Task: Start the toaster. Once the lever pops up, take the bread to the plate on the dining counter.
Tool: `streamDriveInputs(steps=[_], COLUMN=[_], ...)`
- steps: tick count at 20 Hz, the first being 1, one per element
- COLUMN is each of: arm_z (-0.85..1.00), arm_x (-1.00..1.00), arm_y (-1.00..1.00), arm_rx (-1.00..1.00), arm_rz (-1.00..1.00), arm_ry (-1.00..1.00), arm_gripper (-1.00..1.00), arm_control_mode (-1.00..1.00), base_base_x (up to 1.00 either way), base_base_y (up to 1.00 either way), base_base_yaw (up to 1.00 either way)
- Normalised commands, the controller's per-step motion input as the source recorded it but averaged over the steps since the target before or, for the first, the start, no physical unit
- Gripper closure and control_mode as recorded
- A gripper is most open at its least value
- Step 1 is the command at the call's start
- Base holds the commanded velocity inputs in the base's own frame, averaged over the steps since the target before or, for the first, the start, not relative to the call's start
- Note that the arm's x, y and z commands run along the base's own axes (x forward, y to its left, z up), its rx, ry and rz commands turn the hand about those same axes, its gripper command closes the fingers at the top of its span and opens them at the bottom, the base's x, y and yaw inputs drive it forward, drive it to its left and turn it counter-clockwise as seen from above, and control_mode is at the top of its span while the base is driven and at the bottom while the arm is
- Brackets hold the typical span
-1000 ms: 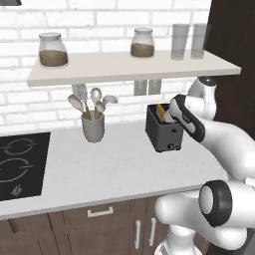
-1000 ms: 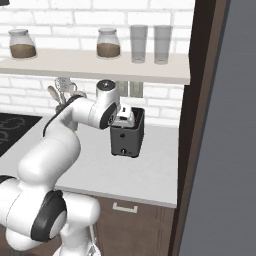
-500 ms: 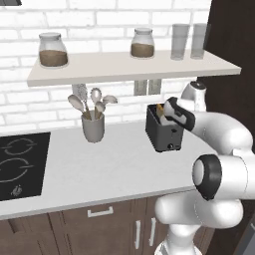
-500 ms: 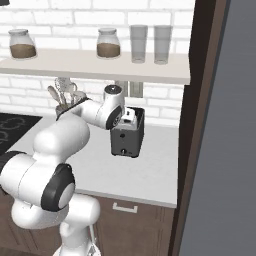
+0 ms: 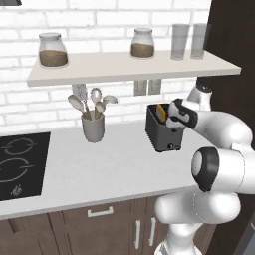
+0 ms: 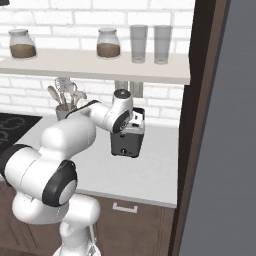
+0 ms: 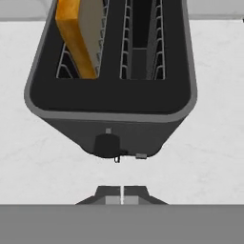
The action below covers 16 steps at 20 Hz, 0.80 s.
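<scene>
The dark toaster stands on the white worktop under the shelf. A golden-brown bread slice sticks up out of its left slot in the hand view; the other slot is empty. My gripper hovers just above the toaster's front end, shut, with its tips pressed together and nothing between them. The toaster's lever knob sits on the front face right beyond the fingertips. The plate and the dining counter are out of view.
A grey utensil cup with spoons stands left of the toaster. A black hob lies at the far left. A shelf with jars and glasses hangs overhead. A tall dark cabinet side closes the right.
The arm's elbow has risen. The hand has stayed over the toaster's front end, shut.
</scene>
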Motion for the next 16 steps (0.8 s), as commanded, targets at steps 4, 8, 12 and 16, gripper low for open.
streamDriveInputs(steps=[4, 8, 12, 16], arm_z=[-0.3, -0.03, 0.0, -0.02], arm_x=[0.17, 0.25, 0.24, 0.12], arm_y=[-0.01, 0.0, 0.0, 0.08], arm_rx=[0.0, 0.0, 0.0, 0.0], arm_rz=[0.0, 0.0, 0.0, 0.0], arm_ry=[0.03, 0.0, 0.0, 0.0], arm_gripper=[1.0, 1.0, 1.0, 1.0], arm_control_mode=[-1.0, -1.0, -1.0, -1.0], base_base_x=[0.0, 0.0, 0.0, 0.0], base_base_y=[0.0, 0.0, 0.0, 0.0], base_base_yaw=[0.0, 0.0, 0.0, 0.0])
